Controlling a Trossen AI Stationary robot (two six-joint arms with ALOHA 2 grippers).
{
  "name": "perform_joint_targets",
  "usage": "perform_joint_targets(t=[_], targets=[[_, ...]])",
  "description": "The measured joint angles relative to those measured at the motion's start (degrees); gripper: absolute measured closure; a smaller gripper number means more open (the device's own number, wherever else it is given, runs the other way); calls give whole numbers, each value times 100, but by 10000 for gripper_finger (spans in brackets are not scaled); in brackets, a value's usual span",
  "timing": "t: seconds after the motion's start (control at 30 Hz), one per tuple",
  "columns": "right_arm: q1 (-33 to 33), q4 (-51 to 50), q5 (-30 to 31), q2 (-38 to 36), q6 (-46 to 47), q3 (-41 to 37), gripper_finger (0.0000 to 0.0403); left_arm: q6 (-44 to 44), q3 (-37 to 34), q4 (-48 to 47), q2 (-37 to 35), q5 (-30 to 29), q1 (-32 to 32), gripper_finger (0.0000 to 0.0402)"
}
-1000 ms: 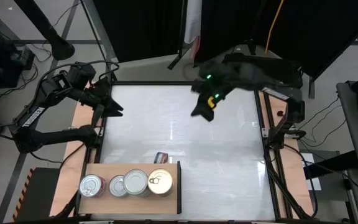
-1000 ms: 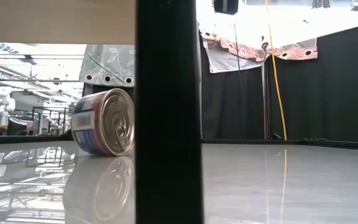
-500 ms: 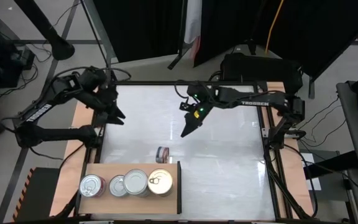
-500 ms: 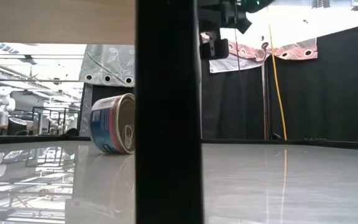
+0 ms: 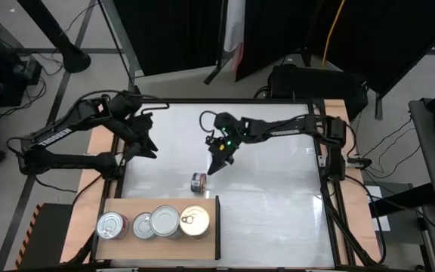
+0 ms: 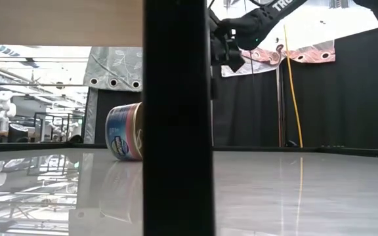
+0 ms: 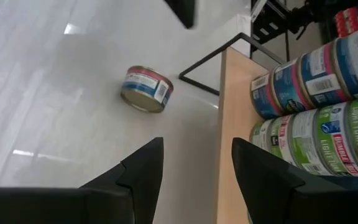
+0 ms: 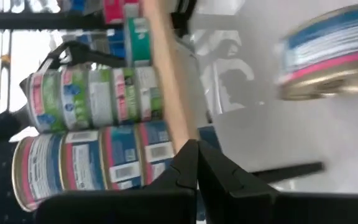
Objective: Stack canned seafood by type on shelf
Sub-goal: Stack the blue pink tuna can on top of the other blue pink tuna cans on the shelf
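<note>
One tin of canned seafood (image 5: 198,182) stands on its rim on the white tabletop, just beyond the shelf; the low view shows it (image 6: 126,131) on edge, its blue and pink label toward the camera. The shelf (image 5: 131,205), a light-brown board with a dark upright edge (image 5: 217,227), carries three stacks of silver-lidded tins (image 5: 142,225) and a gold-lidded stack (image 5: 194,221). My right gripper (image 5: 215,165) is shut and hangs slanting down just to the far right of the loose tin (image 8: 328,59), apart from it. My left gripper (image 7: 194,168) is open over the table's left part, holding nothing.
The shelf's dark upright edge (image 6: 176,118) blocks the middle of the low view. The shelved tins (image 7: 316,112) show their labelled sides in the left wrist view. Bare white tabletop (image 5: 278,204) lies to the right of the loose tin and the shelf.
My right gripper has come down from high over the far edge toward the near left, turning as it went, and now hangs close to the loose tin. The tin has turned about on its rim and rolled a little toward the far edge. My left gripper has sunk slightly toward the table.
</note>
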Motion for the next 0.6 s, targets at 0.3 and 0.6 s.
perform_joint_targets(t=[0.3, 0.6], targets=[[308, 849, 525, 522, 269, 2, 403, -46, 0, -2, 1, -205, -37, 210], [516, 893, 1687, 509, -177, 6, 403, -171, 0, 185, 15, -393, -37, 210]])
